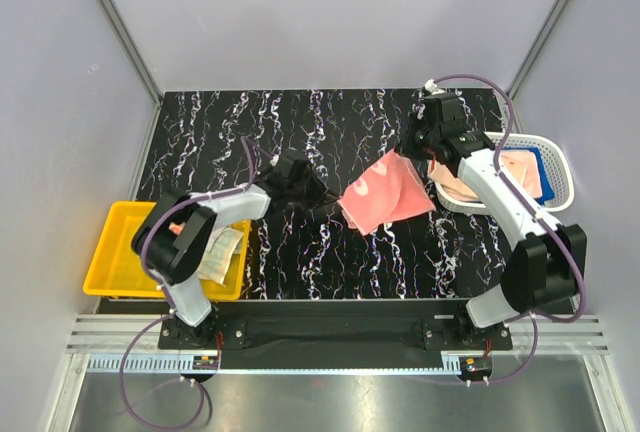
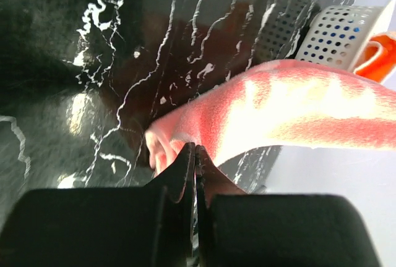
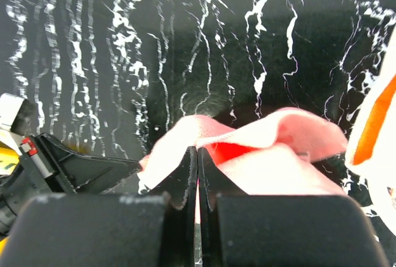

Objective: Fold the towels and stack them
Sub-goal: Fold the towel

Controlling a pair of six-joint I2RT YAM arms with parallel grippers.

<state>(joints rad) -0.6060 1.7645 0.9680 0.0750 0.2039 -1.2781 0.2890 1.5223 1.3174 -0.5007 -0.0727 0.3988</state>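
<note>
**Towel (image 1: 385, 195) pinched at both ends, fold step starting**

Strung between left gripper (image 2: 195, 153) and right gripper (image 3: 197, 153), both clamped fully shut on its edge. Looks like the spread-out stage. Next, probably: lay it flat ahead of the fingers, then bring one edge over. More towels (image 1: 520, 167) waiting in the basket (image 1: 566, 164) beside the right gripper.

One salmon towel (image 1: 385, 192) — one yellow bin (image 1: 110, 272), one white basket (image 1: 560, 167) — two robot arms (image 1: 225, 207) (image 1: 500, 197).

No legible text anywhere; perhaps a pale marking on the salmon-pink towel (image 1: 385, 194).
</note>
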